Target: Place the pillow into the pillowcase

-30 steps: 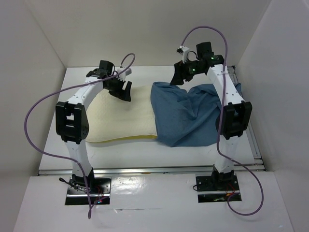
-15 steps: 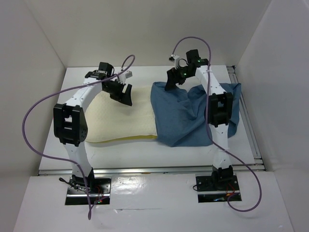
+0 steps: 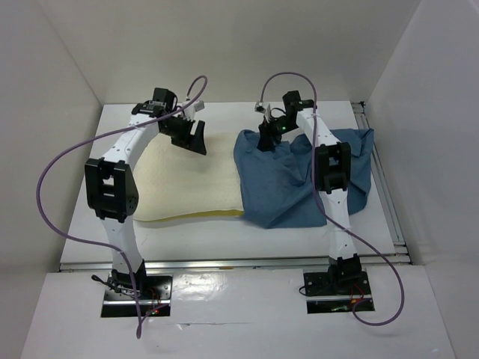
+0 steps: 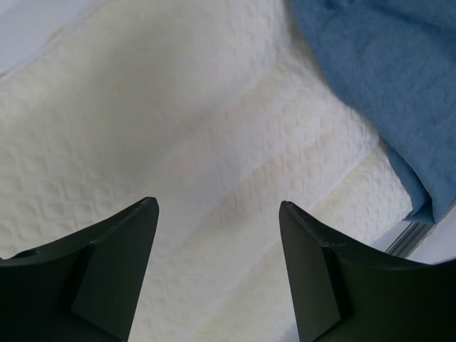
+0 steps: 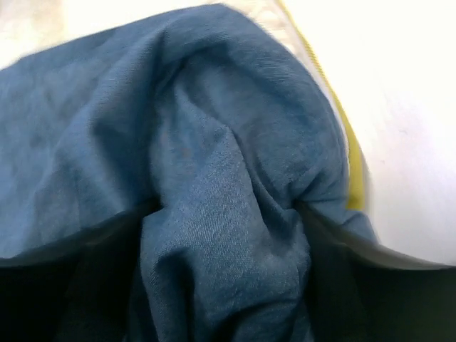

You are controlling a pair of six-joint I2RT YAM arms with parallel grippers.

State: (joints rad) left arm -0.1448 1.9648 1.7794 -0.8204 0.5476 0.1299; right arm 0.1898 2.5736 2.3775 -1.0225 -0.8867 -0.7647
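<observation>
The right gripper [image 3: 268,140] is down on the far left corner of the pillowcase [image 3: 288,187], at the far end of its open edge. In the wrist view its fingers sit wide apart with a bunched fold of blue cloth filling the gap between them. Whether they are pinching that fold or only straddling it, I cannot tell.

Just beyond the fold runs the yellow piping [image 5: 353,164] of the pillow [image 3: 187,183]. That puts the pillow's far edge right beside this claw, on its left.

The pillow lies flat with its long axis running left to right across the worktop [image 3: 224,239]. Its right end is under the pillowcase's open edge (how deep it reaches inside is hidden). The rest, well over half, lies bare toward the worktop's left side. The pillowcase is crumpled over the right half of the worktop.

The left gripper [image 4: 217,206] hangs released above the middle of the bare pillow, with nothing between its fingers and only textured cream fabric below.

The coming move turns on that axis. The cloth has to travel leftward along the pillow's length, or the pillow rightward into it. The right arm is much nearer the opening, and the left is placed to steady or push the pillow.
</observation>
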